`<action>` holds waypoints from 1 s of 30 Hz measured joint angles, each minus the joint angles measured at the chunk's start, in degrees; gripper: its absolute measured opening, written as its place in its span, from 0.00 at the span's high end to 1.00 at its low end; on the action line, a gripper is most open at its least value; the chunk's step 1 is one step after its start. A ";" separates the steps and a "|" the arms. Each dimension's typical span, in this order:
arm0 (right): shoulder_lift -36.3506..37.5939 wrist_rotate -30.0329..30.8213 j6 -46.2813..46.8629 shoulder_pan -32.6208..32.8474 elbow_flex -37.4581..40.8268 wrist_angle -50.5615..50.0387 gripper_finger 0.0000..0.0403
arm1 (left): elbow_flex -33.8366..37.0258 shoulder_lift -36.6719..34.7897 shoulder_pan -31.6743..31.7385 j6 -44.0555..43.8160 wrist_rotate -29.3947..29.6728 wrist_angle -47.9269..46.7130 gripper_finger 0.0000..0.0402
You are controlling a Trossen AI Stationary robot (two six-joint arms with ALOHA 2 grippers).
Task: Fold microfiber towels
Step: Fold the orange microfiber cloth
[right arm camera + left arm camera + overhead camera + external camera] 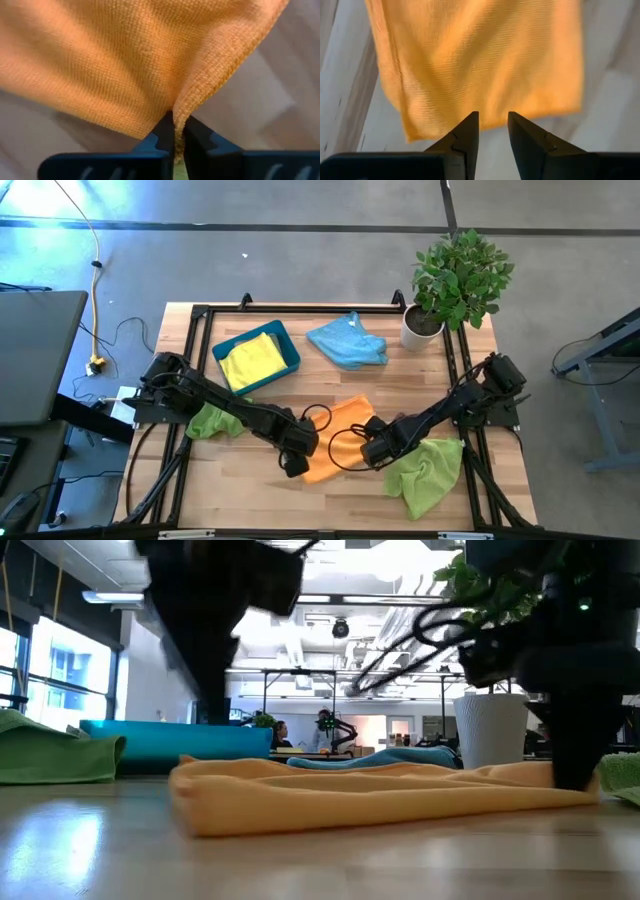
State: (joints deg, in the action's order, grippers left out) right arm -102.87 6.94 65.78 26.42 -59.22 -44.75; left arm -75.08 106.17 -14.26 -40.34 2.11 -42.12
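Wooden table, orange towel pinched

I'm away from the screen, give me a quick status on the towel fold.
Right hand shut on orange microfiber towel edge. Left hand open, just short of its other edge, not gripping. Towel flat on wooden table. Nothing in the way.

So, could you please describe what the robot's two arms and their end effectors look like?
Both arms are black and jointed, built of slim links with blocky housings. The left arm and the right arm each carry thin black cables looping near the wrist. Each end effector, left and right, has two dark, wedge-shaped fingers tapering to narrow tips. No markings show.
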 joint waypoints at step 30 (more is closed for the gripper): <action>3.70 -6.81 -9.75 -3.09 -8.20 15.61 0.99 | -18.19 -19.35 -9.47 -7.79 18.05 -6.30 0.77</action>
State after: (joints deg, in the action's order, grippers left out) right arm -99.18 0.13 56.03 23.33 -67.42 -29.13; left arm -93.27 86.82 -23.74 -48.12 20.16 -48.42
